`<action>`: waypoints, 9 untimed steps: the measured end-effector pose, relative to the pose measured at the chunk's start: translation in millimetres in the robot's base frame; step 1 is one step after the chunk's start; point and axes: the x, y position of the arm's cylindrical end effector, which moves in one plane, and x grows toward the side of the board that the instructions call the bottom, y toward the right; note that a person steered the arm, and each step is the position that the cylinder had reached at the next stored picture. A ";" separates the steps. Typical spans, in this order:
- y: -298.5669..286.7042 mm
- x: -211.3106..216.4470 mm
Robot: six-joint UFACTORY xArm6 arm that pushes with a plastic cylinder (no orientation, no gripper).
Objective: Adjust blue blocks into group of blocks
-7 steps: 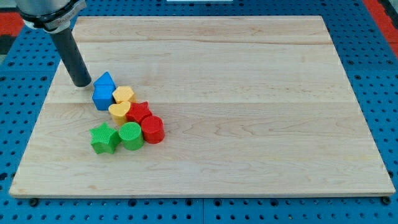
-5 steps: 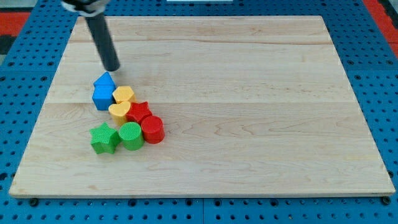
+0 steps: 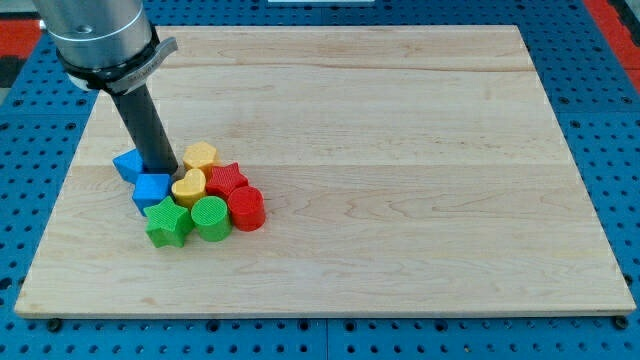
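Two blue blocks lie at the left of the cluster: one (image 3: 128, 164) to the left of my rod, up against the other blue block, and one (image 3: 152, 189) just below my tip, touching the green star (image 3: 168, 223). My tip (image 3: 166, 169) stands between the two blue blocks and the yellow heart (image 3: 189, 186). The cluster also holds a second yellow block (image 3: 200, 156), a red star (image 3: 226, 180), a red cylinder (image 3: 246, 209) and a green cylinder (image 3: 210, 217).
The wooden board (image 3: 400, 150) lies on a blue perforated table (image 3: 620, 120). The arm's grey housing (image 3: 95, 35) hangs over the board's upper left corner.
My rod moved from the far side of the cluster into it. The two blue blocks, joined before, have shifted but still touch at a corner: one slid left, the other moved down against the green star.
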 end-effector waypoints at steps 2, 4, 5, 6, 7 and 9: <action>-2.2 -66.9; -83.7 -56.7; -60.4 -32.3; -60.3 -20.2; -41.2 -21.5; -17.6 -23.1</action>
